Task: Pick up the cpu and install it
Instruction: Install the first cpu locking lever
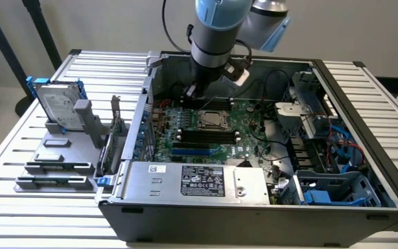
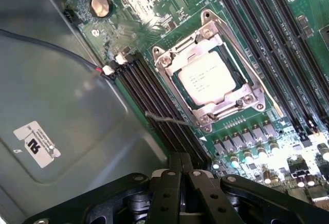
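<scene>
The cpu [image 2: 208, 77], a small square chip with a silvery top, lies flat in the metal-framed socket [image 2: 169, 62] on the green motherboard [image 2: 267, 131]. In the exterior view the cpu [image 1: 213, 118] sits mid-board inside the open computer case [image 1: 254, 218]. My gripper [image 2: 181, 158] is shut, its two black fingers pressed together with nothing between them. It hovers above the board a short way off the socket, over the black memory slots [image 2: 154, 95]. In the exterior view the gripper [image 1: 190, 94] hangs just behind the socket, near the case's back wall.
A silver hard drive in a blue frame [image 1: 57, 106] stands on a grey parts holder [image 1: 54, 161] at the exterior view's left, outside the case. A power supply box [image 1: 199, 179] fills the case front. Cables and blue drive bays [image 1: 323, 197] crowd the right. A coin battery [image 2: 100, 5] sits on the board.
</scene>
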Motion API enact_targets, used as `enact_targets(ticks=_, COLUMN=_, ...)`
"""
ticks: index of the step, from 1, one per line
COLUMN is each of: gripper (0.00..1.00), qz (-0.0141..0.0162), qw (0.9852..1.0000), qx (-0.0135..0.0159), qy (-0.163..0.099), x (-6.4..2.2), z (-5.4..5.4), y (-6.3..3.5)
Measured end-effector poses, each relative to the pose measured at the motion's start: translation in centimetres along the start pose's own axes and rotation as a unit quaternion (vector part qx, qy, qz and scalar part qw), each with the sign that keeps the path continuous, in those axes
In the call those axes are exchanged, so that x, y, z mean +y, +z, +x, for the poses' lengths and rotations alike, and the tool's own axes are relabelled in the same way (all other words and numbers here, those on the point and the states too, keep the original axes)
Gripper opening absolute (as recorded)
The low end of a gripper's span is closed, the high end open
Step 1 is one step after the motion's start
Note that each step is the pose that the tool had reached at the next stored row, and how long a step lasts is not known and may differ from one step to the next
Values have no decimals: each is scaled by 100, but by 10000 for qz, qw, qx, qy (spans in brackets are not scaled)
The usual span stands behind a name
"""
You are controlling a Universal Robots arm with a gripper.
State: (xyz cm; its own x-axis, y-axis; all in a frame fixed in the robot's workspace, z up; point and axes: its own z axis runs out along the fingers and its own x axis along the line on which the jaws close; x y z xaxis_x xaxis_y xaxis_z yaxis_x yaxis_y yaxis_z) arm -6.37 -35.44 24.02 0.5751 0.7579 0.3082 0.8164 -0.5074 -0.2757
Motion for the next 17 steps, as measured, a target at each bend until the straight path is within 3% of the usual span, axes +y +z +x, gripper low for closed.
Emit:
enact_targets(ticks=4, gripper=11, qz=-67, qw=10000, qx=-64, qy=-4, x=11, z=-11, y=39)
enact_targets(ticks=8, gripper=11, qz=-99, qw=9999, qx=-95, qy=-6, x=24, z=-24, y=97)
enact_targets(ticks=13, gripper=11, qz=-127, qw=9999, qx=-111, qy=-11, x=37, z=-35, y=175)
enact_targets(ticks=17, gripper=11, qz=-152, qw=9998, qx=-102, qy=-19, x=49, z=-47, y=232)
